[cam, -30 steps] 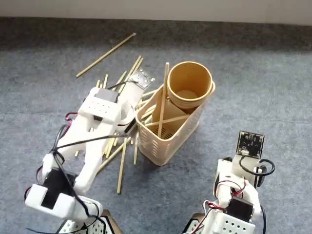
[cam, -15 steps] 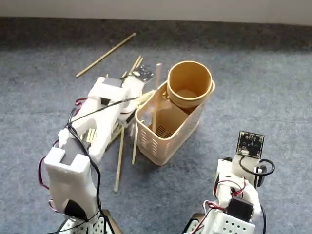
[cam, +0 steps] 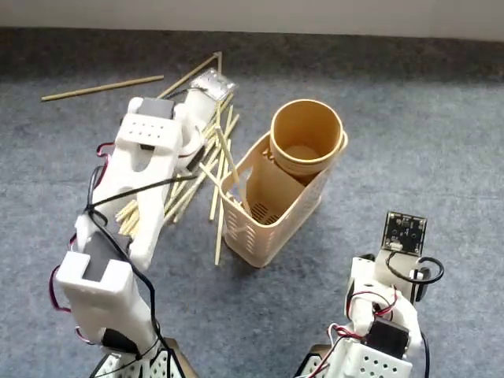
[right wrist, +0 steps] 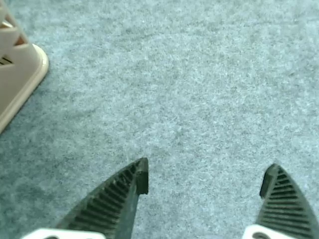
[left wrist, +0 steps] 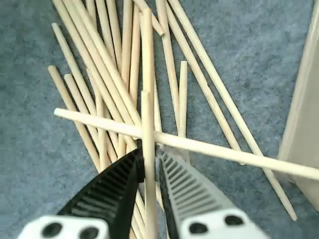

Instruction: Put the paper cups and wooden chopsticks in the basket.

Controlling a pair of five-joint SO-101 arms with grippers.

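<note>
My left gripper (left wrist: 148, 155) is shut on one wooden chopstick (left wrist: 147, 74) that runs straight out between its jaws. It hangs over a pile of several chopsticks (left wrist: 107, 84) on the grey carpet. In the high view the left gripper (cam: 206, 104) is over the pile of chopsticks (cam: 193, 177), to the left of the beige basket (cam: 268, 228). A tan paper cup (cam: 306, 138) stands in the basket's far end. One chopstick (cam: 223, 193) leans across the basket's near rim. My right gripper (right wrist: 205, 177) is open over bare carpet, with nothing between its fingers.
A lone chopstick (cam: 102, 87) lies at the far left of the carpet. The basket's wall (left wrist: 305, 99) is close beside the left gripper's pile. A corner of the basket (right wrist: 17, 74) is some way from the right gripper. The right arm (cam: 390, 315) is at the front right.
My left arm has moved a little farther out and up. A chopstick still leans inside the basket, and the pile has shifted. The right arm has kept still.
</note>
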